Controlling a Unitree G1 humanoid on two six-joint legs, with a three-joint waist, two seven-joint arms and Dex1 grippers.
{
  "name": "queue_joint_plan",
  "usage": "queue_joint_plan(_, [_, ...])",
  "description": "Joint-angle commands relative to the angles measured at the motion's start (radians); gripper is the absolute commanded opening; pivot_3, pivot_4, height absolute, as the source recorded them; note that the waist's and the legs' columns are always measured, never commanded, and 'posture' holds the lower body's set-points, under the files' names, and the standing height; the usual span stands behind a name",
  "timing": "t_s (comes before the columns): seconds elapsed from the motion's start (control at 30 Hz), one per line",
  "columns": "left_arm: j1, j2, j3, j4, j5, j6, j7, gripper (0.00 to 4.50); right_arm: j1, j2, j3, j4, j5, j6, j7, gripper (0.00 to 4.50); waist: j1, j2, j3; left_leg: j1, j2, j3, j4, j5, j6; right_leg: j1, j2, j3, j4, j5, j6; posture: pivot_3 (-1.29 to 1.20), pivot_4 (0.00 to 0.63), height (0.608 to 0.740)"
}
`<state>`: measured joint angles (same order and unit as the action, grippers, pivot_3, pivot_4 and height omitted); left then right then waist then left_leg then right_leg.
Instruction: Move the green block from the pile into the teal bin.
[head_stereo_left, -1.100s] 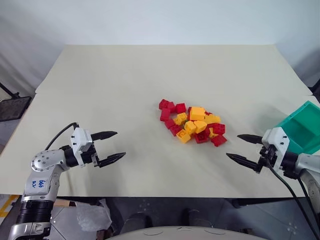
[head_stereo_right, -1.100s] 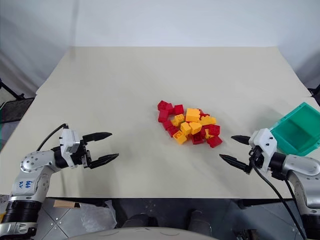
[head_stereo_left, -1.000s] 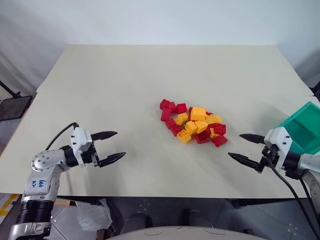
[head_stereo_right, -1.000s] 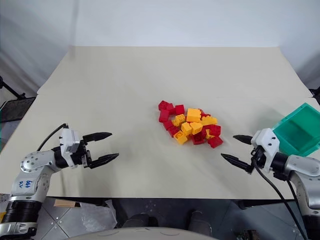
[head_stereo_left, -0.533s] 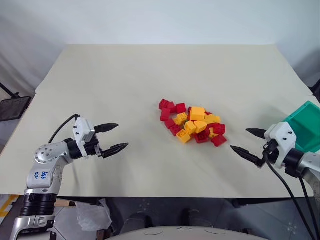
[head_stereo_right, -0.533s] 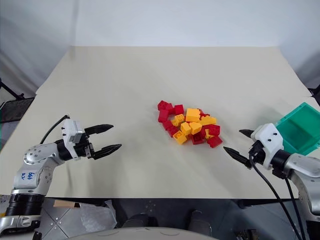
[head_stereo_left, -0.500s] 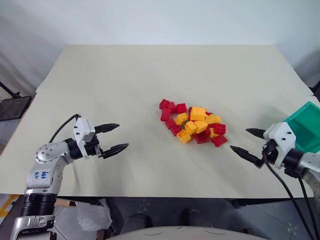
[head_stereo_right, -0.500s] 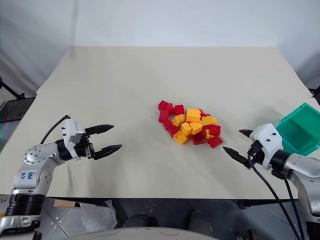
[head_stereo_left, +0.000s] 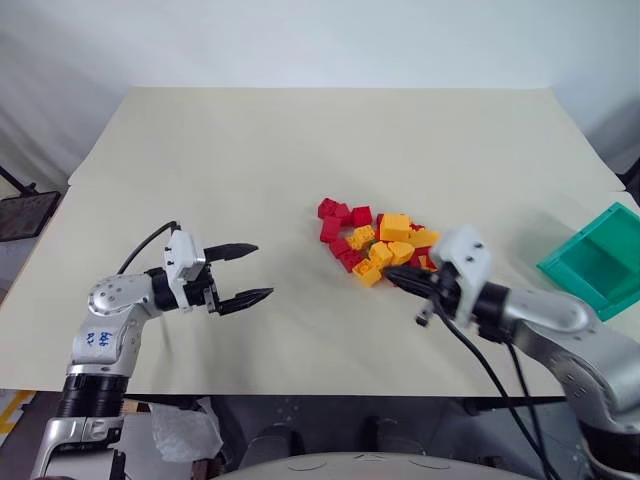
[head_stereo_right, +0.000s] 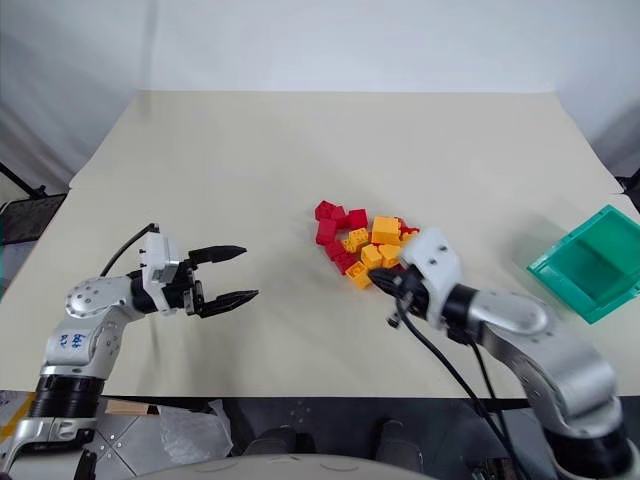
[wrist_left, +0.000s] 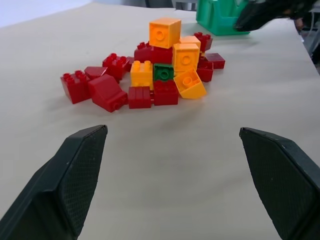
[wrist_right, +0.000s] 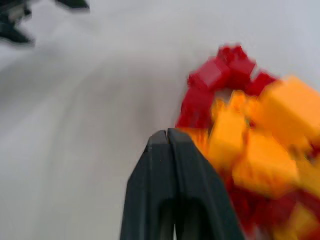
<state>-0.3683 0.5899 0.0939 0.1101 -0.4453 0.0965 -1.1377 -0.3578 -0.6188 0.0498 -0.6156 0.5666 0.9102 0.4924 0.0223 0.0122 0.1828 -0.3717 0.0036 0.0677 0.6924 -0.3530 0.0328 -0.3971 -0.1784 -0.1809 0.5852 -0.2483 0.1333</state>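
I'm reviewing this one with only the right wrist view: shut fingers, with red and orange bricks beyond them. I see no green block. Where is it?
Observer: The green block is in the pile, on the side facing the left gripper. It is wedged between orange bricks, with a red brick in front.
Operator: Is the left gripper near it?
Observer: No. It is open, over the table on the robot's left, well apart from the pile.
Operator: And the teal bin?
Observer: The teal bin stands on the table to the robot's right of the pile, apart from it.
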Motion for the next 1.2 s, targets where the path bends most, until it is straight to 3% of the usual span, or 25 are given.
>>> queue_joint_plan(0.03, [-0.037, -0.001, 0.006, 0.014, -0.016, -0.031, -0.035, 4.50, -0.072, 0.075, 0.098, 0.074, -0.060, 0.022, -0.057, 0.02, -0.001, 0.000, 0.000, 0.000, 0.000, 0.000, 0.000, 0.000, 0.000, 0.000, 0.001, 0.000, 0.000, 0.000, 0.000, 0.00, 0.150, 0.740])
queue_joint_plan(0.17, [-0.066, -0.012, 0.009, 0.032, -0.029, -0.048, -0.066, 4.50, -0.119, 0.170, 0.171, 0.181, -0.137, -0.011, -0.108, 0.02, -0.003, 0.000, 0.000, 0.000, -0.003, 0.001, -0.001, 0.000, -0.001, -0.001, 0.002, 0.000, 0.000, 0.000, 0.000, 0.00, 0.150, 0.740])
queue_joint_plan(0.4, [-0.079, -0.023, 0.010, 0.036, -0.046, -0.047, -0.108, 4.50, -0.180, 0.251, 0.156, 0.422, -0.270, -0.175, -0.139, 0.02, -0.011, 0.000, 0.000, 0.000, -0.004, 0.001, -0.001, 0.000, -0.001, -0.001, 0.002, 0.000, 0.000, 0.000, 0.000, 0.00, 0.150, 0.740])
queue_joint_plan(0.77, [-0.065, -0.030, 0.008, 0.017, -0.045, -0.040, -0.100, 4.50, -0.190, 0.175, -0.029, 0.583, -0.348, -0.321, -0.137, 0.02, -0.030, 0.000, 0.000, 0.000, -0.002, 0.002, -0.002, 0.000, -0.002, -0.001, 0.004, 0.001, -0.001, 0.000, 0.000, 0.00, 0.150, 0.740])
queue_joint_plan(1.13, [-0.070, -0.051, -0.002, 0.020, -0.038, -0.046, -0.100, 4.50, -0.237, 0.089, 0.007, 0.504, -0.332, -0.291, 0.071, 0.02, -0.029, 0.000, 0.000, 0.001, 0.000, 0.004, -0.002, 0.000, -0.002, -0.001, 0.005, 0.004, -0.001, 0.000, 0.000, 0.00, 0.150, 0.740])
queue_joint_plan(1.2, [-0.075, -0.054, -0.005, 0.026, -0.036, -0.051, -0.103, 4.50, -0.284, 0.028, 0.051, 0.529, -0.343, -0.257, 0.155, 0.37, -0.028, 0.001, 0.000, 0.001, 0.000, 0.004, -0.001, 0.000, -0.002, -0.001, 0.005, 0.004, -0.001, 0.000, 0.000, 0.00, 0.150, 0.740])
